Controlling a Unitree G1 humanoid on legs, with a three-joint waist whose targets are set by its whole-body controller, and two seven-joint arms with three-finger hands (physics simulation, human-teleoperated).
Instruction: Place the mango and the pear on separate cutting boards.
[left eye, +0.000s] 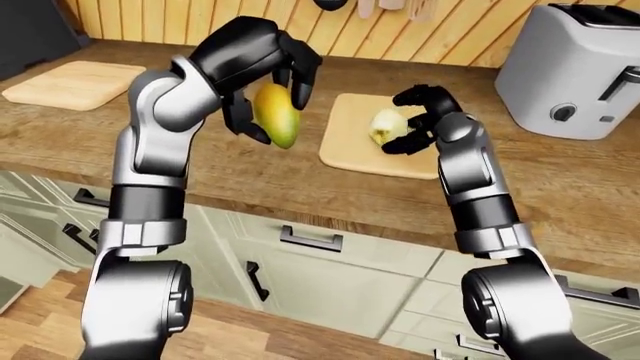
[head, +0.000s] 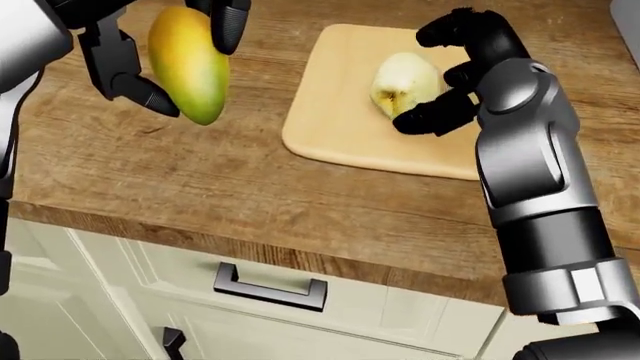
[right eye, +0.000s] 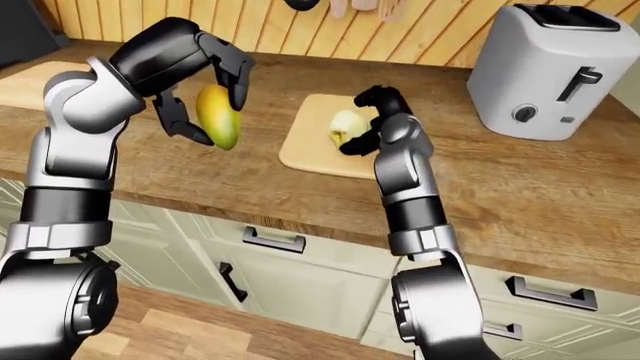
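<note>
The mango (head: 190, 64) is pinched in the left robot hand (left eye: 265, 79) above the bench (head: 200, 187). The pear (head: 405, 84) on the board (head: 340, 120) is touched by the spread right robot hand (head: 455, 75).

The mango (head: 190, 64) is yellow with a green lower end, held upright in the air above the bench (head: 150, 172) by the left robot hand (left eye: 265, 75). The pear (head: 405, 84) is pale yellow-green and lies on the near cutting board (head: 340, 127). The second cutting board (left eye: 70, 84) lies well apart, at the left of the left-eye view.
</note>
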